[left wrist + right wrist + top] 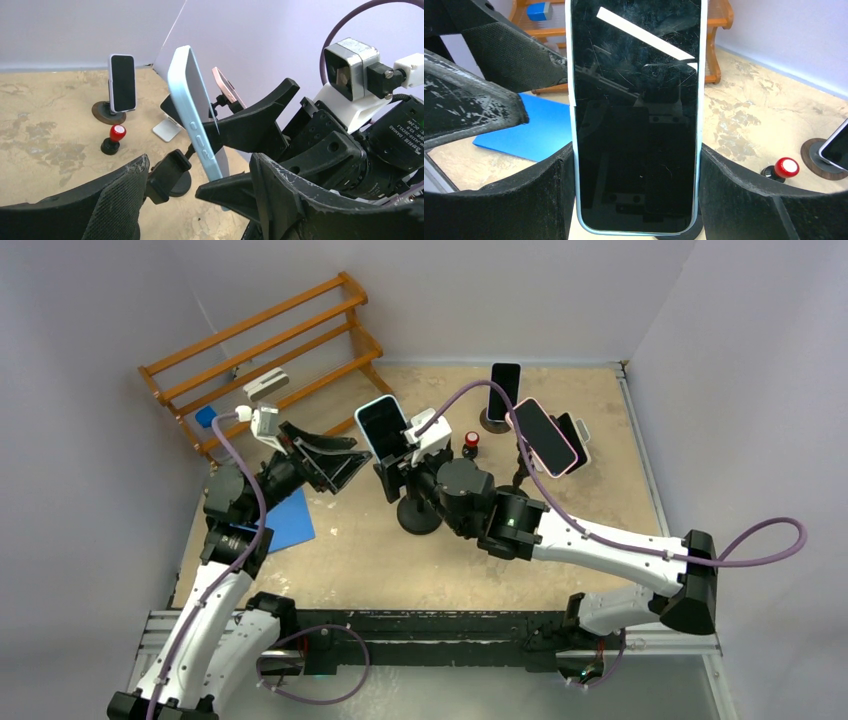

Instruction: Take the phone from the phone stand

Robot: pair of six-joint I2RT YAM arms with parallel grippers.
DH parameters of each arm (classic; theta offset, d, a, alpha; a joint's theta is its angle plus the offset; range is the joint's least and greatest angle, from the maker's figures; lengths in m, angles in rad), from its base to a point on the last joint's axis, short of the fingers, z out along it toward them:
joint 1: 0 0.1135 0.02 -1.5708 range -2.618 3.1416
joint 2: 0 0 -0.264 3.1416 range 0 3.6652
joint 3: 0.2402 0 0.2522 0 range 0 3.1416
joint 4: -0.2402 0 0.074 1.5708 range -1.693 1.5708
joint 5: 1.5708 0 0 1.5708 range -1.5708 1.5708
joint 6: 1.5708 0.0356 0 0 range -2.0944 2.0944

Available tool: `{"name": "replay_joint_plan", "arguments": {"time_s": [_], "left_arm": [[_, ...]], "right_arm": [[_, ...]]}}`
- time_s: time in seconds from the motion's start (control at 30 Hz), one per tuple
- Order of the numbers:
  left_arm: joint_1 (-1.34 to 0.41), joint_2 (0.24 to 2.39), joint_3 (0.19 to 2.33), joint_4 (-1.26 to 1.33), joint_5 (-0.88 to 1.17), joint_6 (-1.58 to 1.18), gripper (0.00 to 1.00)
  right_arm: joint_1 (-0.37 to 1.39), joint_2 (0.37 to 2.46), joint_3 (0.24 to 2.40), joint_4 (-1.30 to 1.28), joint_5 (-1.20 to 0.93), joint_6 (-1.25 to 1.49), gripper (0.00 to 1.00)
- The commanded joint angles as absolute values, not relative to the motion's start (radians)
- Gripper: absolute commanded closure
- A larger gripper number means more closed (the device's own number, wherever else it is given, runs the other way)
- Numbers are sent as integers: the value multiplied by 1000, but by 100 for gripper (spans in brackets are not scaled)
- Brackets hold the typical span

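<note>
The phone (pixel 381 425) has a light-blue case and a dark screen, and it stands almost upright. My right gripper (pixel 400 458) is shut on its lower half. In the right wrist view both fingers (pixel 744 200) press the long edges of the phone (pixel 636 115). The black phone stand (pixel 418 514) sits just below. In the left wrist view the stand's clamp (pixel 162 175) is bare, and the bottom end of the phone (pixel 192 115) hangs beside it, apart. My left gripper (pixel 200 200) is open just left of the phone, with nothing in it.
Behind are a black phone on a round stand (pixel 503 390), a pink phone (pixel 545 437) on another stand, and a red-capped stamp (pixel 471 443). A wooden rack (pixel 265 350) stands at the back left. A blue sheet (pixel 285 520) lies by the left arm.
</note>
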State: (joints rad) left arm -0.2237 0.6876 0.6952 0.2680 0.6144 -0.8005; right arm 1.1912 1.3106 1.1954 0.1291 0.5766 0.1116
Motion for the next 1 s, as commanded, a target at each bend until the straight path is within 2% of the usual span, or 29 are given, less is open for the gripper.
{"name": "replay_joint_plan", "arguments": {"time_s": [0.0,0.2,0.4,0.77,0.97], "left_arm": [[-221,720,697,398,671,-831,29],[-221,780,728,379,689,-862,32],[-221,843,758,369,722,-918,41],[-221,867,738,471,791,-996,49],[-222,881,741,468,807,-994,58]], "right_arm": [[1219,1306,1260,290,670,116,100],[1241,1316,1256,305,691,115,100],[1247,1323,1257,307,705,113,100],[1253,1332,1253,319,715,110,100],[1253,1341,1257,318,716,110,100]]}}
